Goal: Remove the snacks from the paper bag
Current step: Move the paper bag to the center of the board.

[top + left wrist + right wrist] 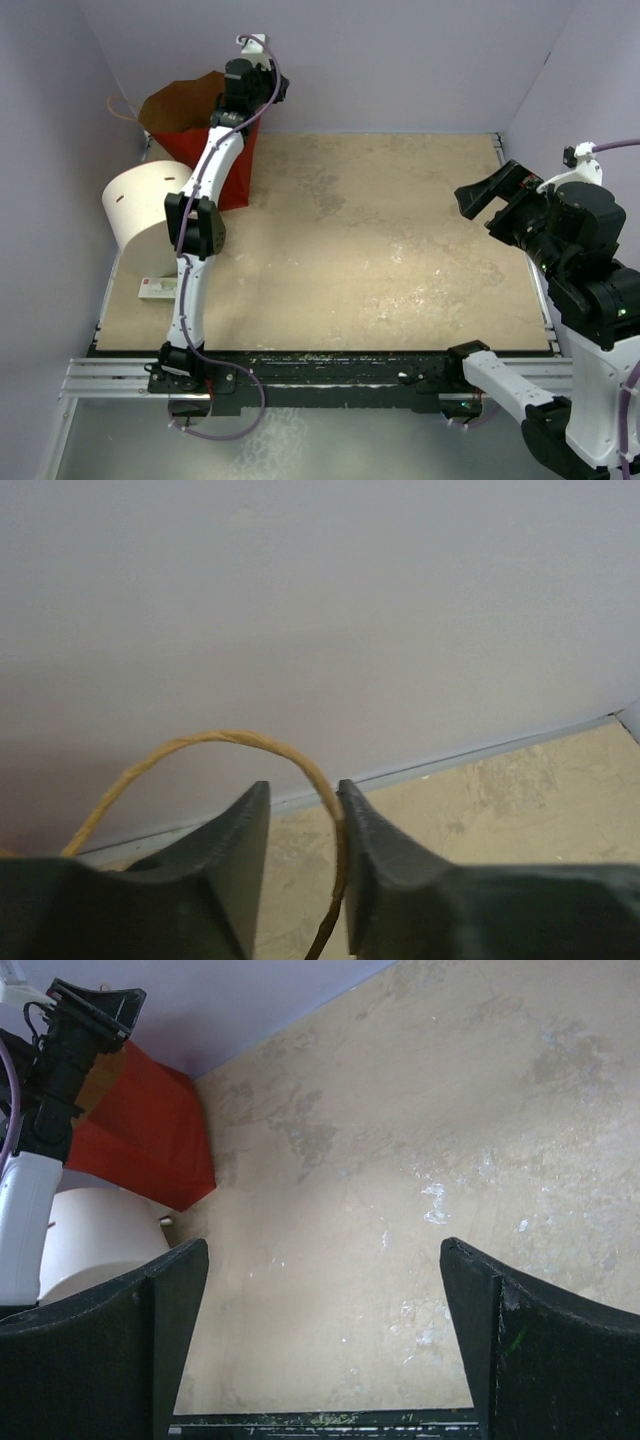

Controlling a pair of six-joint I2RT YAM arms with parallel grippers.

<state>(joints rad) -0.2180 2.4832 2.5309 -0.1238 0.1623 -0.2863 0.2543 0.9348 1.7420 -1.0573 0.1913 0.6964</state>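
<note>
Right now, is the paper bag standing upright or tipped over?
Upright. The top view shows the paper bag standing in the far-left corner, its mouth facing up and its brown inside showing. What lies inside it cannot be told.

The far-left corner is occupied by a tall red paper bag [182,108], with a white cylindrical tub [140,205] just beside it and a small flat white box [156,288] nearer. The bag's mouth is overhung by the left arm [216,160]. The worn tan tabletop [400,250] rightward is left unobstructed.
</note>
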